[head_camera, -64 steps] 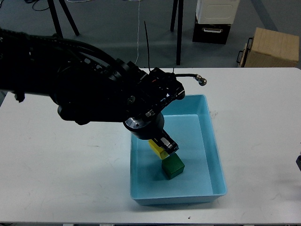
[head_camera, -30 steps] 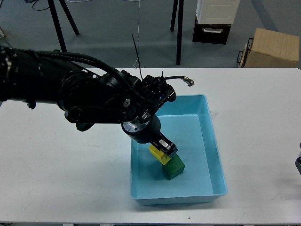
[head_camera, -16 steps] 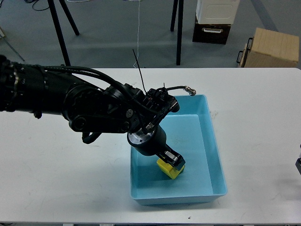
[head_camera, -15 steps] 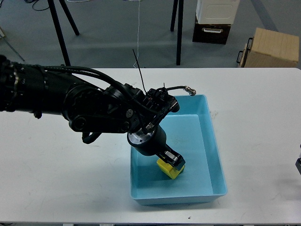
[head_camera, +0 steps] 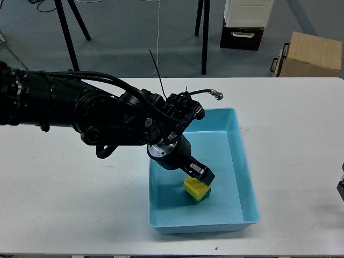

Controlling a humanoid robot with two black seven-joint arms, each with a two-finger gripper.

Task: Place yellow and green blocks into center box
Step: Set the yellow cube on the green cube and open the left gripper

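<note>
The light blue box (head_camera: 244,177) stands on the white table, right of centre. Inside it a yellow block (head_camera: 194,188) rests on top of a green block (head_camera: 206,193), of which only a thin edge shows. My left gripper (head_camera: 199,173) reaches down into the box from the left and sits just above the yellow block's far edge. Its fingers are dark and I cannot tell them apart, nor whether they still touch the block. My right gripper is out of view.
The white table (head_camera: 75,204) spreads around the box. A dark sliver (head_camera: 341,188) shows at the right edge. Beyond the table are a cardboard box (head_camera: 310,54), a black and white case (head_camera: 244,24) and stand legs (head_camera: 204,37).
My left gripper has lowered the yellow block onto the green block, covering it, and has now opened to release the yellow block.
</note>
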